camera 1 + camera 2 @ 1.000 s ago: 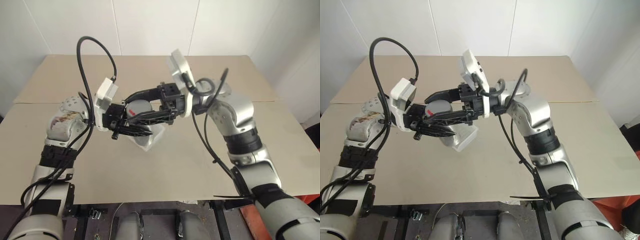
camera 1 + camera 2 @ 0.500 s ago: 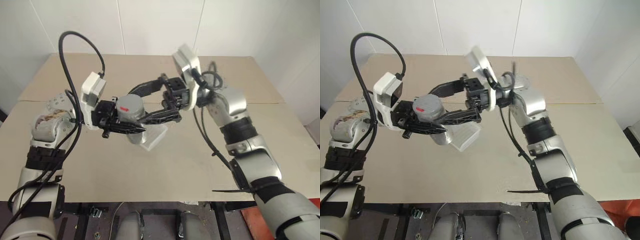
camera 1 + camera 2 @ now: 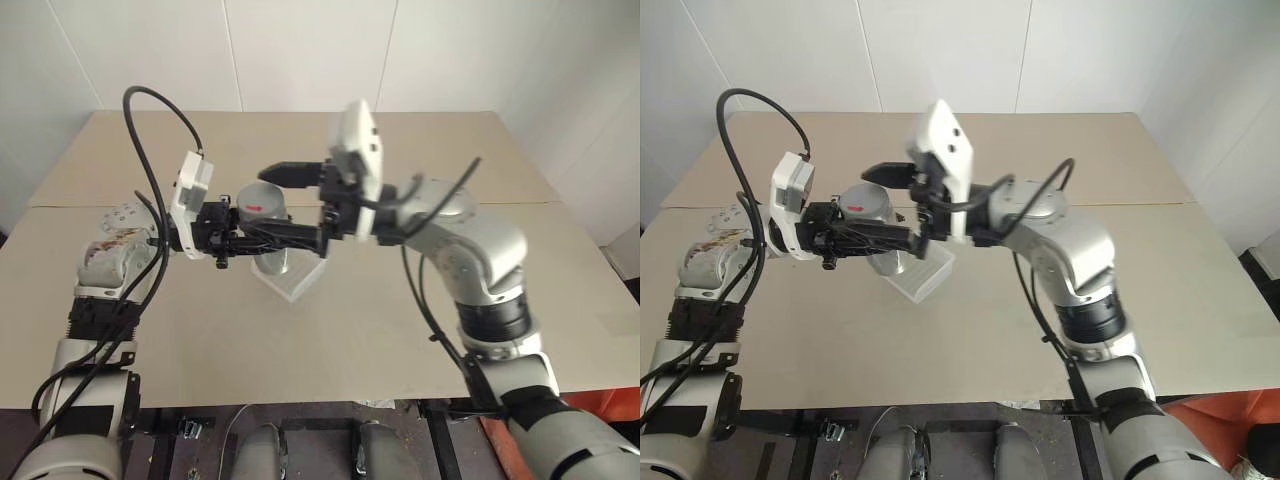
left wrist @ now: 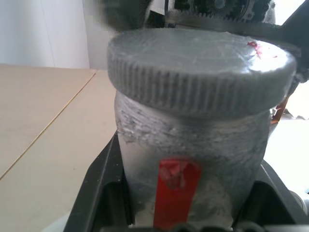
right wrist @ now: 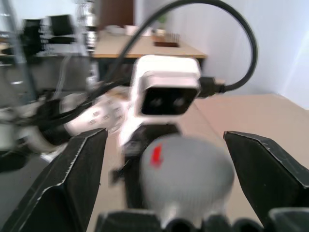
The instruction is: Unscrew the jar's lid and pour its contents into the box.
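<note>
My left gripper (image 3: 256,237) is shut on the jar (image 4: 193,140), a clear cylinder with a red stripe label (image 4: 176,186), and holds it upright above the box (image 3: 300,281). The grey lid (image 3: 262,197) with its small red mark sits on the jar. From the opposite side my right gripper (image 3: 272,203) stands open, one black finger (image 5: 72,179) on each side of the lid with a gap between. The box, a translucent white tub, stands on the table just below the jar. The jar's frosted wall hides the contents.
The tan table (image 3: 420,330) stretches wide around the box, with a seam running across it behind the arms. A white wall rises past its far edge. Black cables loop above my left forearm (image 3: 150,130).
My right gripper, shut on the lid a second ago, has opened and its wrist has swung round. The left gripper keeps its hold on the jar, a little farther forward.
</note>
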